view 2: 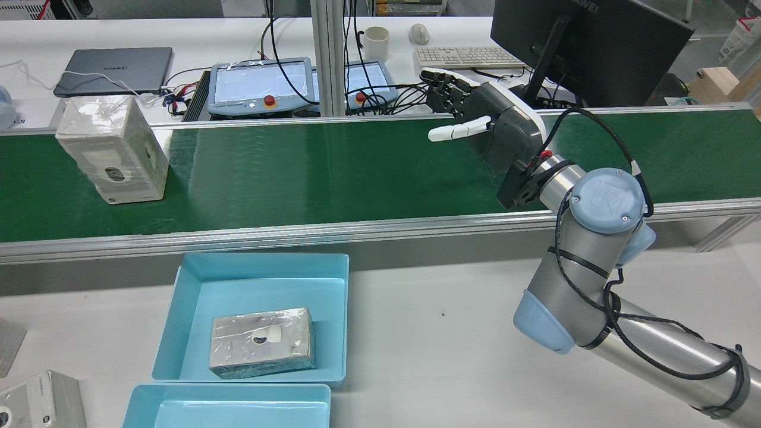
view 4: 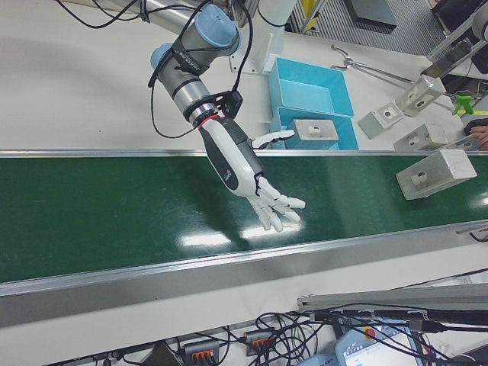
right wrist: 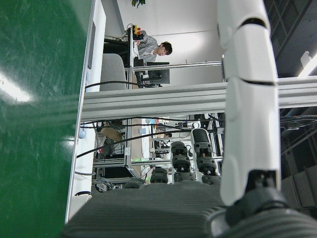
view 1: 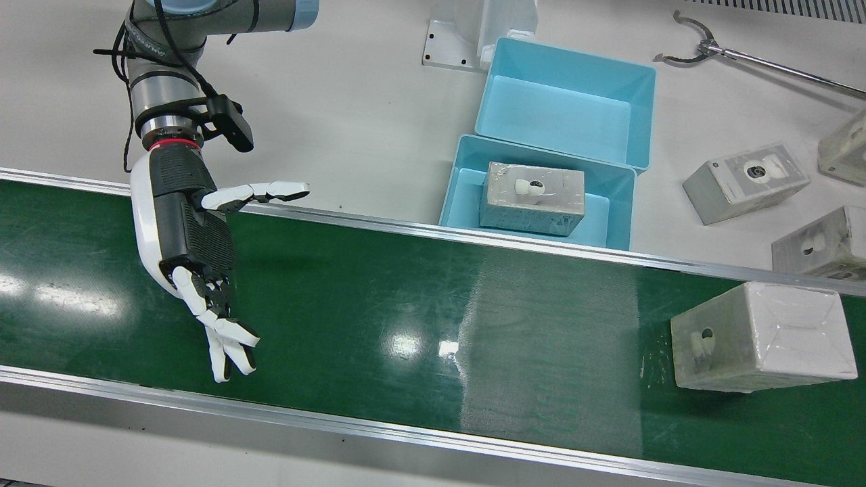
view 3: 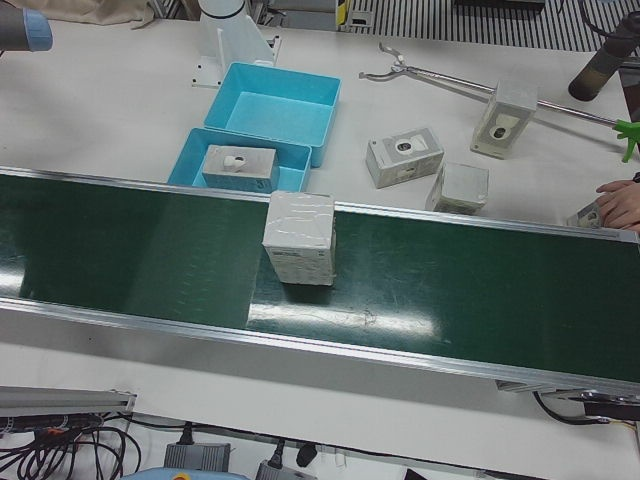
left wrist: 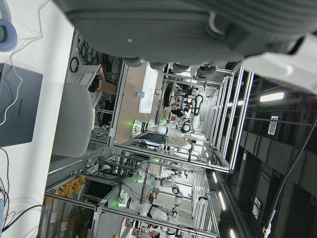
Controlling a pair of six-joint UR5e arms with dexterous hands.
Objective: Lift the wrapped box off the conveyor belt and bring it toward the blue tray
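The wrapped box (view 1: 764,335) is white, film-wrapped, and stands on the green conveyor belt (view 1: 406,291). It also shows in the rear view (view 2: 113,148), left-front view (view 3: 300,238) and right-front view (view 4: 441,173). My right hand (view 1: 196,250) hovers over the belt well away from the box, open and empty with its fingers spread; it also shows in the rear view (view 2: 487,122) and right-front view (view 4: 244,171). The blue tray (view 1: 626,203) beside the belt holds another wrapped box (view 1: 533,197). Only the palm of my left hand (left wrist: 173,25) shows, in its own view.
A second blue tray (view 1: 568,101) sits behind the first. Several wrapped boxes (view 1: 744,181) lie on the white table, with a metal grabber tool (view 1: 703,47) behind them. A person's hand (view 3: 618,200) rests at the table's edge.
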